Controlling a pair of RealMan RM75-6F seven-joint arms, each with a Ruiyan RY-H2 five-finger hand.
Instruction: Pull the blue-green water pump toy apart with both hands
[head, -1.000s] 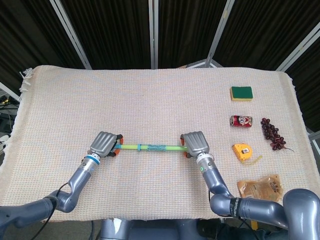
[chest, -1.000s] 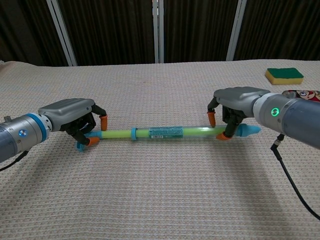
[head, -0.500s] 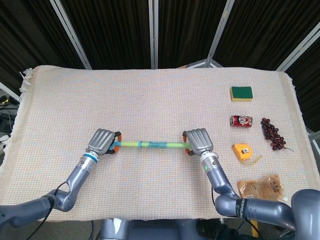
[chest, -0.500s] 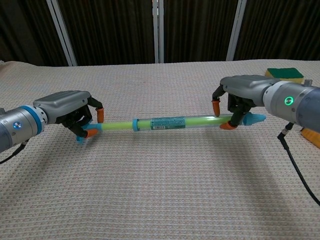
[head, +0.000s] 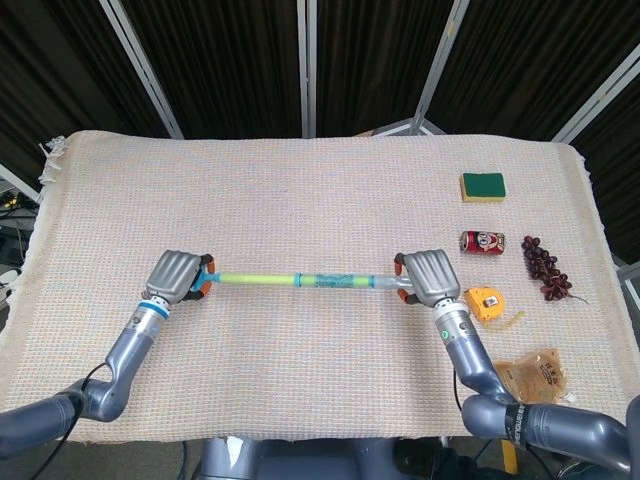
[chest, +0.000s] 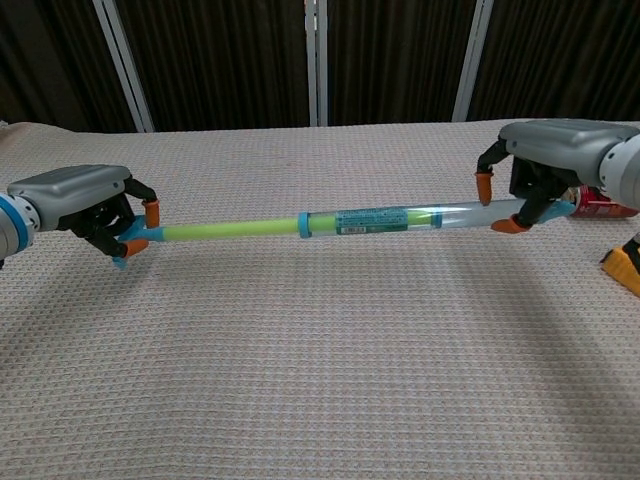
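The blue-green water pump toy (head: 320, 280) (chest: 380, 219) hangs level just above the cloth, drawn out long. Its thin green rod (chest: 225, 231) runs left out of the clear tube with the blue collar (chest: 304, 224). My left hand (head: 176, 275) (chest: 85, 197) grips the blue handle at the rod's left end. My right hand (head: 430, 276) (chest: 545, 160) grips the tube's right end, its orange-tipped fingers curled round it. The two hands are far apart, one at each end of the toy.
A woven beige cloth (head: 300, 190) covers the table. At the right lie a green-yellow sponge (head: 483, 186), a red can (head: 482, 241), dark grapes (head: 545, 268), a yellow tape measure (head: 489, 304) close by my right hand, and a snack packet (head: 530, 372).
Both hands have moved outward, left hand to the left and right hand to the right. The green rod has slid well out of the tube, so the toy is much longer.
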